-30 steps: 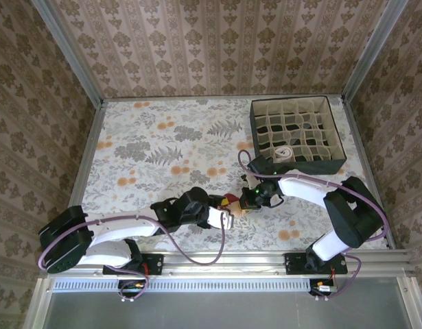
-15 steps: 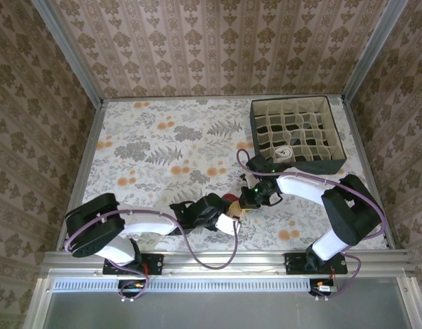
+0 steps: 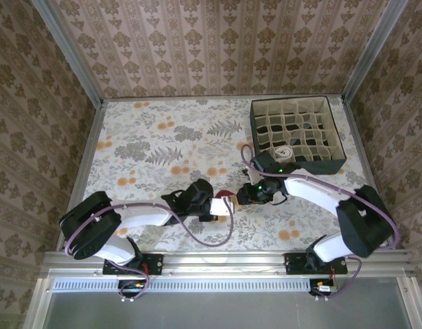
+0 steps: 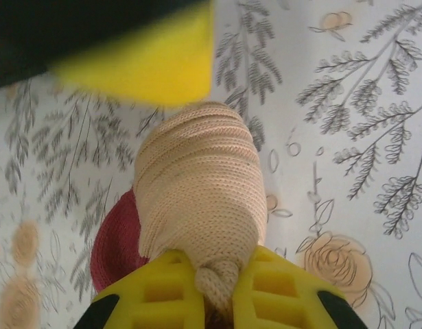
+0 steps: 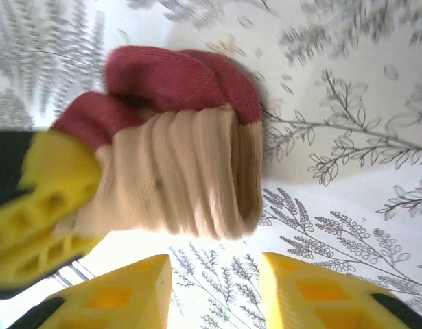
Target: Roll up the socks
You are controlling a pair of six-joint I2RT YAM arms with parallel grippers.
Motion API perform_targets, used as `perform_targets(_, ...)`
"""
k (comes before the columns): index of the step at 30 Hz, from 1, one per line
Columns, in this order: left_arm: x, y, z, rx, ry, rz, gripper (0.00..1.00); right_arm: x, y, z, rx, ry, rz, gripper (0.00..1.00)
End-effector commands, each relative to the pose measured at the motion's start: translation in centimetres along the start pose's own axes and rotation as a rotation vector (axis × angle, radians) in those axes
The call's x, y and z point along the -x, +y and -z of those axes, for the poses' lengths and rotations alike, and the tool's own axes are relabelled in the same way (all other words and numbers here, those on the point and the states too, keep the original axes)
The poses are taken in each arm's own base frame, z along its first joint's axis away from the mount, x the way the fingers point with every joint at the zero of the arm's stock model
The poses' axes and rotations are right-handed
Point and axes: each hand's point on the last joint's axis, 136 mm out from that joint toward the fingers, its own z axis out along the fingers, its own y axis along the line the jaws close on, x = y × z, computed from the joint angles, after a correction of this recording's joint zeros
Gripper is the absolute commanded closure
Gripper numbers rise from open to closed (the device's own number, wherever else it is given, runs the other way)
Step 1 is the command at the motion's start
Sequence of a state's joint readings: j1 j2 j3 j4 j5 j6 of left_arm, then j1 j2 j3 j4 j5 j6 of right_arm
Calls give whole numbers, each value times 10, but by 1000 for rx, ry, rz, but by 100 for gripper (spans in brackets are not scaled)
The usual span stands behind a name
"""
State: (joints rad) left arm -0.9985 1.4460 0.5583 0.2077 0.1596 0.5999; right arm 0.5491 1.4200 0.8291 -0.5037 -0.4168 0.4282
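Fingers (image 4: 162, 298) of the left gripper (image 4: 217, 271) are shown closed on a bunched fold at one end of the tan sock (image 4: 197, 178), and the fold is pinched between the two yellow pads. The tan sock is seen wound into a compact ribbed roll. Its maroon part (image 4: 114, 247) is exposed at one side and rests on the table (image 4: 375, 103). Seen from the top external camera, the roll is located on the near-centre of the table, between the two arms, with the left gripper at its left and the right gripper (image 5: 214, 264) at its right. The fingers (image 5: 128, 288) of the right gripper are shown spread apart with nothing held between them. The roll lies just beyond their tips, and contact cannot be judged. One yellow finger of the right gripper is rendered blurred in the left wrist view, just past the far end of the roll. A floral cloth is seen covering the table. A dark divided box (image 3: 334, 161) is placed at the far right corner of the table, well apart from the roll. A cream-white roll (image 3: 285, 152) is seen in one of its near compartments, towards the left side of the box, but it is too small for detail to be read.
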Motion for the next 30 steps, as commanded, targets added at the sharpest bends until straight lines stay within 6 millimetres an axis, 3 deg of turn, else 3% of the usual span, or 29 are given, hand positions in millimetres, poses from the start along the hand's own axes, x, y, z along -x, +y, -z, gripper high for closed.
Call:
perform_targets(1, -12, -22, 7, -172, -22, 245, 100, 7, 1, 25, -44, -97, 102, 59)
perform_targets(8, -12, -9, 9, -302, -119, 517, 100, 20, 13, 60, -57, -270, 271, 57)
perform_targets(14, -15, 2, 9, -344, -185, 660, 100, 18, 17, 73, -162, -339, 479, 53)
perform_targets(22, -25, 14, 11, -376, -206, 810, 99, 11, 17, 56, -460, -318, 871, 49)
perform_targets(27, -31, 18, 12, -388, -219, 871, 100, 9, 36, 35, -497, -369, 1150, 43)
perform_targets(30, -33, 16, 12, -405, -220, 881, 100, 7, 47, 22, -508, -421, 1324, 33)
